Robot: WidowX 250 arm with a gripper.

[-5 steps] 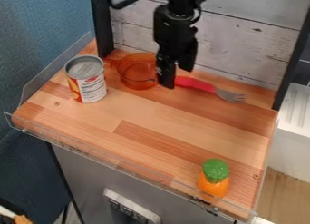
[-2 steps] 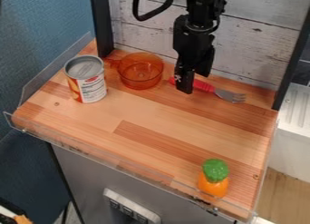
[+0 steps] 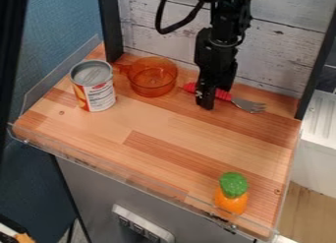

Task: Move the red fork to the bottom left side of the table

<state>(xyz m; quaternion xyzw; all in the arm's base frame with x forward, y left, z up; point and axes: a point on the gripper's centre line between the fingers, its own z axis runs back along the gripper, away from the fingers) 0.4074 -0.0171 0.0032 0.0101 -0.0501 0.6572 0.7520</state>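
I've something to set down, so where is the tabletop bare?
The table is bare between the can and the green-topped toy, and in front of the can to the clear rim. The back is crowded: orange cup, red fork and gripper.

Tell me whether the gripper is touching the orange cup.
Apart: the camera view shows a strip of table between the cup and the gripper.
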